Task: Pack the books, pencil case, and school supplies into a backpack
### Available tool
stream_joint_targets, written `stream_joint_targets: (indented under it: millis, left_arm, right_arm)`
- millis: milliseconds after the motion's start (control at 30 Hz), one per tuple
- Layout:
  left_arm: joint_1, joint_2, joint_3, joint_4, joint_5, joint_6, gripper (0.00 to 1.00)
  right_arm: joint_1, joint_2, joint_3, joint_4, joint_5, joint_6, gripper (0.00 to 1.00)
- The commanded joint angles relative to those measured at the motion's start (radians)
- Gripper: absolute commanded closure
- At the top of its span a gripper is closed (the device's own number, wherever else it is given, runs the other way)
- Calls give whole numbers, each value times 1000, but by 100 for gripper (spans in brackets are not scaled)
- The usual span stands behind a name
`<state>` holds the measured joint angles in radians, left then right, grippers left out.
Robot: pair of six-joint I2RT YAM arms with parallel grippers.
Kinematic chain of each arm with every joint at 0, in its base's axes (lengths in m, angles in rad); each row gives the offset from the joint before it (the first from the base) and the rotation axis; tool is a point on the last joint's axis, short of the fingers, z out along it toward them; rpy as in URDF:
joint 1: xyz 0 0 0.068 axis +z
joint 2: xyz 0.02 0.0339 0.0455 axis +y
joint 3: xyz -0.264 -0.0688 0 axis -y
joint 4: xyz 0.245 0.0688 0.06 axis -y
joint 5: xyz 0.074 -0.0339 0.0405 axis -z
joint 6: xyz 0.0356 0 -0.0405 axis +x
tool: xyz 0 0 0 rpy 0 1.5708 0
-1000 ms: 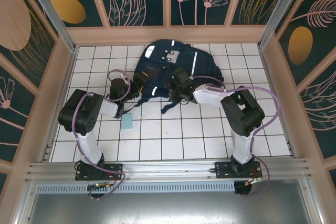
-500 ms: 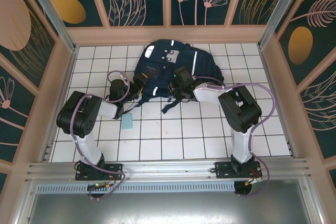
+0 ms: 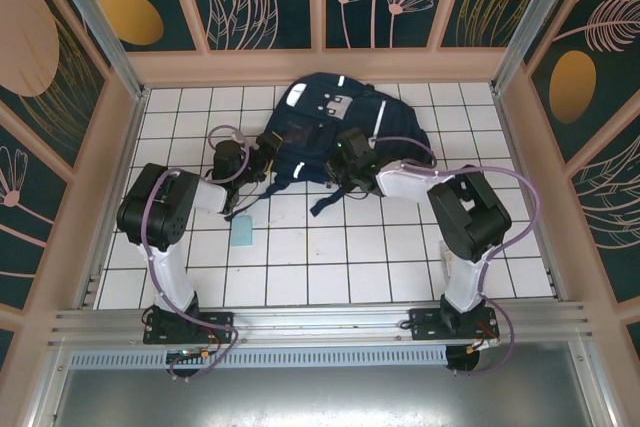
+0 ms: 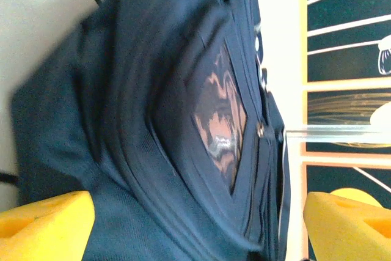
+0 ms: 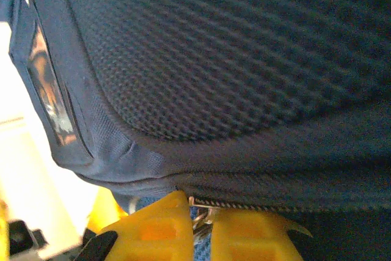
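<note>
At backpack (image 3: 320, 122) zip (image 5: 244, 205): R gripper (image 5: 200, 213), tight.

One backpack (image 3: 330, 127) is lying on the table (image 3: 400, 267), toward the middle of its far edge, and it is carrying one grey patch (image 3: 335, 107). One light-blue flat piece (image 3: 241, 234) is lying alone, nearer the table's left edge. Two arms are reaching over the table, the left arm (image 3: 160, 212) and the right arm (image 3: 465, 212). Two grippers are meeting the backpack: the left gripper (image 3: 262, 162), showing two yellow fingers (image 4: 46, 224) spread wide, and the right gripper (image 3: 350, 162), showing two yellow fingers (image 5: 153, 227) that are pinching one metal zipper pull (image 5: 198, 215).
</note>
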<state>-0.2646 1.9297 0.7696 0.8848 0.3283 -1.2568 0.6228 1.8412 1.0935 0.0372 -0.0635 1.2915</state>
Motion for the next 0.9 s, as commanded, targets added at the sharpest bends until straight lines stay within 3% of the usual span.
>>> stream_joint_targets:
  millis: [0,200,400,633,767,867]
  left_arm:
    - [34,31,43,-92,-80,63,11]
    - [37,37,94,-145,-81,87,11]
    - [36,-23,47,-129,11,39,10]
    - [36,3,37,-196,31,93,9]
    - [24,68,40,-112,81,35,16]
    - [3,109,56,-60,113,1,27]
  right_arm:
    - [-34,-47,-40,-187,-31,-208,95]
    - [-108,-38,-35,-235,-203,-343,91]
    - [-128,-9,11,-163,-327,-322,90]
    - [-142,-14,42,-124,-433,-314,91]
    - [-145,-31,37,-115,-446,-316,91]
    - [-144,-23,40,-99,-463,-318,91]
